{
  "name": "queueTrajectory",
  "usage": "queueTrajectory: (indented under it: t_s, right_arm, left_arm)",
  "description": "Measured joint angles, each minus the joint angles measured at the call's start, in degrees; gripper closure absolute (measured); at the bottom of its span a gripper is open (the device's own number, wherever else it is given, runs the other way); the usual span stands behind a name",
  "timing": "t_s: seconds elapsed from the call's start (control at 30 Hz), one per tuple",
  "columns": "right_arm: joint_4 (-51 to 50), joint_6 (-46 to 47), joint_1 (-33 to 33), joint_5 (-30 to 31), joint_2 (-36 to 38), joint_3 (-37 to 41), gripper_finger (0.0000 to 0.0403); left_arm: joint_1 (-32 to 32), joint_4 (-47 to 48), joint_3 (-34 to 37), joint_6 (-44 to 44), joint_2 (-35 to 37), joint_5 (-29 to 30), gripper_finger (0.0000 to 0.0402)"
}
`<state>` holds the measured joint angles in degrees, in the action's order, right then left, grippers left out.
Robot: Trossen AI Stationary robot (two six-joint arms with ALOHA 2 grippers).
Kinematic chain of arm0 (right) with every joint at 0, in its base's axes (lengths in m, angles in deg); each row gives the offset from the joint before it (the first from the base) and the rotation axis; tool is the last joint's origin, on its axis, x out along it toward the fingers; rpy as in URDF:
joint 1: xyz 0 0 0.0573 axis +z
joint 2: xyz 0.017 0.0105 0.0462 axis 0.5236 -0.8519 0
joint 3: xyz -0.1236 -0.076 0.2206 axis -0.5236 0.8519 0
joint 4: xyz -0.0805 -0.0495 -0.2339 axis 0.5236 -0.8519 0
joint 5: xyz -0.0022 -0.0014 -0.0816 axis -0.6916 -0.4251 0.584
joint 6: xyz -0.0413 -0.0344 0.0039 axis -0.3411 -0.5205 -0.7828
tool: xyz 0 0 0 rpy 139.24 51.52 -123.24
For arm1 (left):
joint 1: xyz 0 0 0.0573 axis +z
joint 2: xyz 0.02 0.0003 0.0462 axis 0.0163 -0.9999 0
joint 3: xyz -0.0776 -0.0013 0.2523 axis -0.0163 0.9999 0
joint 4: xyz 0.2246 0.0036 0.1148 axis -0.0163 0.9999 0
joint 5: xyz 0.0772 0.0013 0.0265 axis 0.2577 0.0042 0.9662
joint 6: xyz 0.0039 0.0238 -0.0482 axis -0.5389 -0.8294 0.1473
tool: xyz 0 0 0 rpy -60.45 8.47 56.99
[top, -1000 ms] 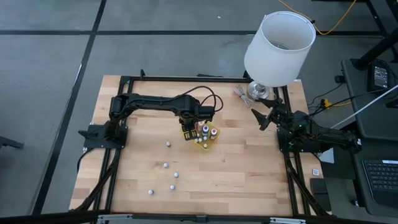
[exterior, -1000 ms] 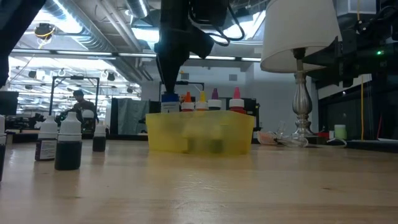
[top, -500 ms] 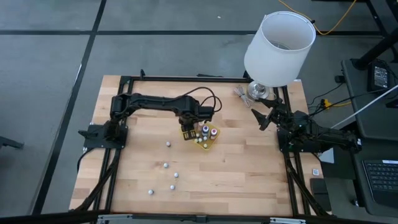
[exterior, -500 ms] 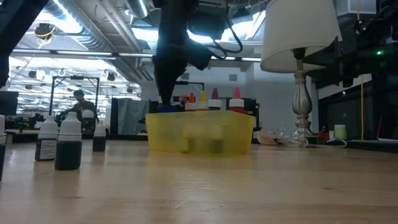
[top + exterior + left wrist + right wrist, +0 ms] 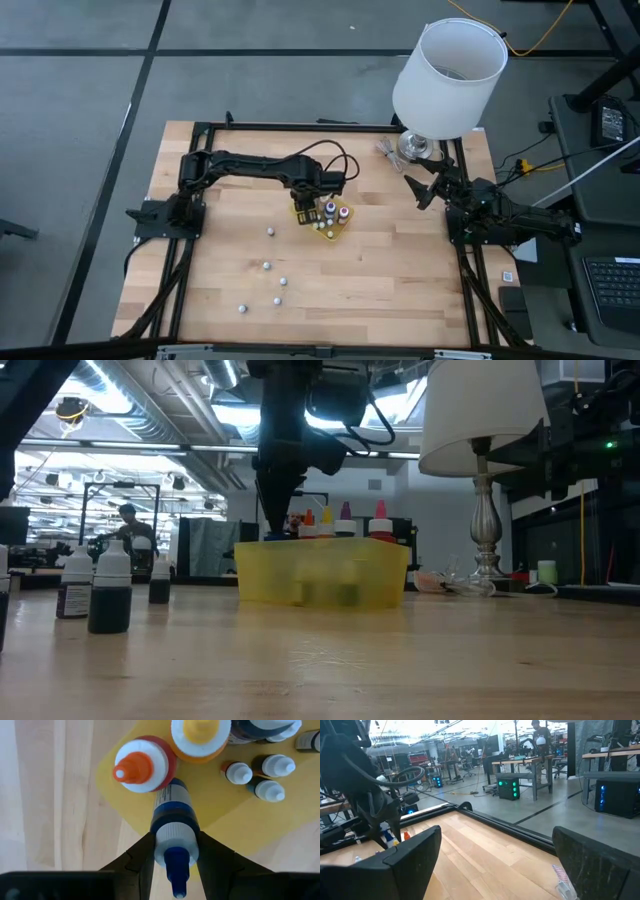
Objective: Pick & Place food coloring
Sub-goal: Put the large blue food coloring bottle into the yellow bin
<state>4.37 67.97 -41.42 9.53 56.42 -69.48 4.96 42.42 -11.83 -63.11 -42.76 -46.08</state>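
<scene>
Bottles (image 5: 272,283) of food coloring, about five, stand loose on the near table, unplaced. Farther in, the left gripper (image 5: 175,851) pinches a blue-capped bottle (image 5: 171,827) over the yellow tray (image 5: 306,214), beside several already inside; its long axis runs upright, cap up. Right gripper (image 5: 423,187) waits spread, far right.

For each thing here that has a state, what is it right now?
Left gripper: shut on the blue-capped bottle, over the yellow tray.
Orange-capped bottle: upright in the tray.
Loose bottles: standing on the table, outside the tray.
Right gripper: open, empty, at the table's right edge.
</scene>
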Motion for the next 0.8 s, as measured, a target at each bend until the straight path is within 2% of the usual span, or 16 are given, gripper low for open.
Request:
queueTrajectory:
  t_s: [0.17,0.4,0.8]
  right_arm:
    - [0.0,0.0,0.0,0.0,0.0,0.0,0.0022]
    - [0.0,0.0,0.0,0.0,0.0,0.0,0.0022]
    - [0.0,0.0,0.0,0.0,0.0,0.0,0.0022]
  left_arm:
    - [0.0,-0.2,0.0,0.0,0.0,-0.1,0.0278]
    - [0.0,-0.2,0.0,0.0,0.0,-1.2,0.0222]
    - [0.0,0.1,-1.5,1.6,0.0,-1.3,0.0158]
